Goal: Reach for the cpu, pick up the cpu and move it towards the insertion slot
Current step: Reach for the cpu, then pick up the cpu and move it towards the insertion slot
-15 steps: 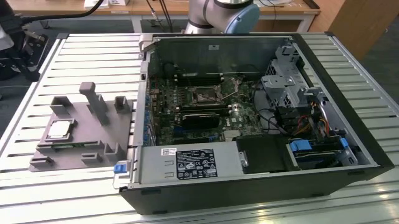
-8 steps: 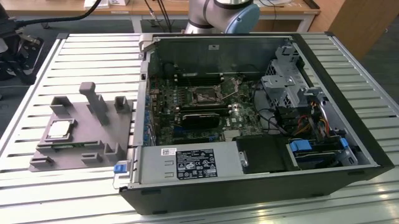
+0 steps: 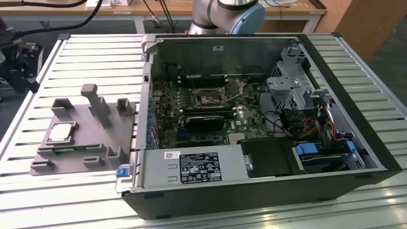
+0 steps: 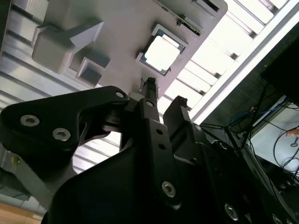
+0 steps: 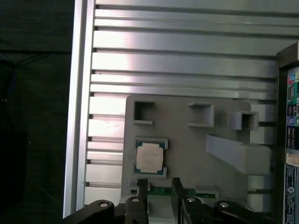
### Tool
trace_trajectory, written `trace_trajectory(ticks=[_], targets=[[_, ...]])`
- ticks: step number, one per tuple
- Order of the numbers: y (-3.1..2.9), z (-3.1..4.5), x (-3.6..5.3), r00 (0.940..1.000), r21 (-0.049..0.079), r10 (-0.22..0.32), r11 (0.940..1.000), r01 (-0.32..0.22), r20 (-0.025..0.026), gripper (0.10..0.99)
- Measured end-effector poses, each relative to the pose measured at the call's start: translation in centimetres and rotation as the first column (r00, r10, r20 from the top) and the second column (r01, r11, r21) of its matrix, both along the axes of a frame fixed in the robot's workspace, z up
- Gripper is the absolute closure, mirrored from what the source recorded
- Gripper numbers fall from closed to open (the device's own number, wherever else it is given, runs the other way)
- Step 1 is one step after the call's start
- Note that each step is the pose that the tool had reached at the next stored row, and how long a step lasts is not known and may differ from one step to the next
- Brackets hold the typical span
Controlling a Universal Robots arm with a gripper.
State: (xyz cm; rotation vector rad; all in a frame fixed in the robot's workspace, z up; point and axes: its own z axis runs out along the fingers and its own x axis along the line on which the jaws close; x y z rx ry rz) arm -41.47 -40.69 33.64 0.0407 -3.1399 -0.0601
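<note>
The cpu (image 3: 62, 132) is a small silvery square chip lying flat in a recess of the grey fixture plate (image 3: 76, 157), at the exterior view's left. Both wrist views show the cpu (image 5: 149, 157) (image 4: 162, 53) a short way off from my fingertips. My gripper (image 5: 159, 189) (image 4: 164, 95) is open, with nothing between its two dark fingers (image 5: 141, 189). It hangs above the table's edge, apart from the chip, and shows as a dark shape, the gripper (image 3: 24, 71), at the exterior view's far left. The insertion slot (image 3: 208, 98) is the square socket on the motherboard inside the open computer case.
The open computer case (image 3: 356, 138) takes up the middle and the exterior view's right, with a drive cage, cables and a power supply box (image 3: 190, 168). Grey upright blocks (image 3: 96, 105) stand on the fixture plate near the chip. A ribbed metal table (image 3: 95, 52) carries everything.
</note>
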Motion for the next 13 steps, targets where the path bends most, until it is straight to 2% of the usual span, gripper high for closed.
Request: trace_trajectory(ticks=[2, 3, 5, 6, 7, 13], targets=[[-0.06, -0.36, -0.08, 1.0000, 0.000, 0.000, 1.0000, 0.000, -0.0001, 0.678], [-0.08, -0.55, -0.09, 1.0000, 0.000, 0.001, 1.0000, -0.001, -0.0001, 0.678], [-0.11, -0.91, -0.11, 1.0000, 0.000, 0.001, 1.0000, -0.001, -0.0002, 0.561], [-0.12, -1.09, -0.13, 1.0000, 0.000, 0.001, 1.0000, -0.001, -0.0002, 0.561], [-0.14, -1.27, -0.14, 1.0000, 0.000, 0.001, 1.0000, -0.001, -0.0002, 0.498], [-0.32, -2.37, -0.20, 1.0000, 0.000, 0.001, 1.0000, -0.001, -0.0001, 0.498]])
